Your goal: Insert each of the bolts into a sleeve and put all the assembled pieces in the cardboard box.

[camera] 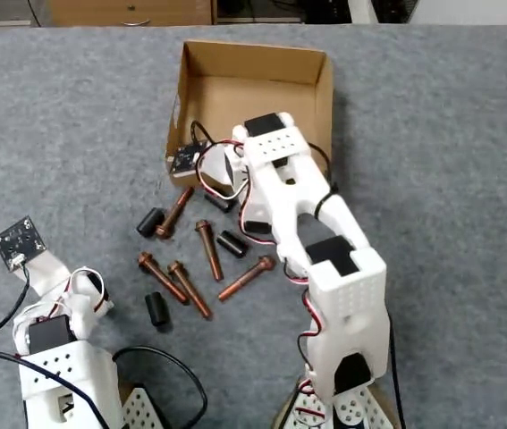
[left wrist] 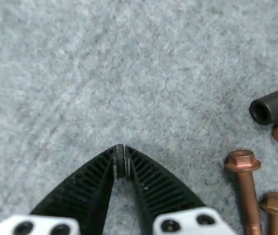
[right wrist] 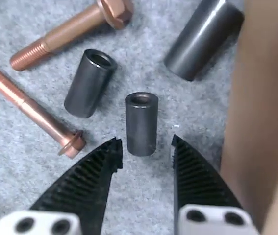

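Note:
Several copper bolts lie scattered on the grey carpet, among them one (camera: 208,250) at the middle and one (camera: 246,278) to its right. Black sleeves (camera: 150,222) (camera: 232,243) (camera: 156,309) lie among them. The cardboard box (camera: 311,67) stands open at the back. My right gripper (right wrist: 145,144) is open just in front of the box, its fingertips either side of the near end of a sleeve (right wrist: 141,117) lying on the carpet. Two more sleeves (right wrist: 89,82) (right wrist: 203,36) and two bolts (right wrist: 70,29) (right wrist: 31,110) lie beyond it. My left gripper (left wrist: 120,161) is shut and empty above bare carpet, left of the bolts (left wrist: 246,186).
The box's brown wall (right wrist: 266,107) rises close beside the right gripper. The right arm (camera: 342,286) stretches from the front edge to the box. The left arm (camera: 56,357) sits at the front left corner. Open carpet lies to the far left and right.

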`<state>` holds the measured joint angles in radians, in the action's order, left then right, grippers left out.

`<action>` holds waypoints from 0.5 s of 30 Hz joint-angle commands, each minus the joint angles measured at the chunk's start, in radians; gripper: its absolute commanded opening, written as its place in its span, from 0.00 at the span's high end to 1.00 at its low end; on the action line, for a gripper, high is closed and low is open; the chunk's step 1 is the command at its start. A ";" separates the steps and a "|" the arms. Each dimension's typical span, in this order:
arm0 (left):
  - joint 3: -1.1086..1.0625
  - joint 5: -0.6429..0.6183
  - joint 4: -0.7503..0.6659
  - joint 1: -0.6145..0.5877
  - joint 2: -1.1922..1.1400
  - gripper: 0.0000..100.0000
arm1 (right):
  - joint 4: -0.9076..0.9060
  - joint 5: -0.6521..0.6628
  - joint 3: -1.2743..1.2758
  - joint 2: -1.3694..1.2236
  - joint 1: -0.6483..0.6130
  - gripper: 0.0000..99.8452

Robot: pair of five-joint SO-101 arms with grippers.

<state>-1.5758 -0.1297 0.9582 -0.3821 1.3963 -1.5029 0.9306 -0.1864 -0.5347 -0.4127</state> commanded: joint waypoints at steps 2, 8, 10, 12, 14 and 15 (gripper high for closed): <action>0.002 0.002 -0.009 -0.008 -0.004 0.98 | 0.011 0.012 -0.042 -0.018 0.008 0.83; 0.002 0.002 -0.009 -0.008 -0.004 0.98 | 0.023 0.012 -0.050 -0.088 -0.005 0.83; 0.002 0.002 -0.009 -0.008 -0.004 0.98 | 0.069 0.012 -0.050 -0.094 -0.005 0.83; 0.002 0.002 -0.009 -0.008 -0.004 0.98 | 0.098 0.012 -0.050 -0.094 -0.005 0.83; 0.002 0.002 -0.009 -0.008 -0.004 0.98 | 0.100 0.012 -0.050 -0.094 -0.018 0.83; 0.002 0.002 -0.009 -0.008 -0.004 0.98 | 0.095 0.012 -0.045 -0.093 -0.028 0.83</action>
<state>-1.5758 -0.1297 0.9582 -0.3821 1.3963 -1.4538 0.9306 -0.2048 -0.6268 -0.4143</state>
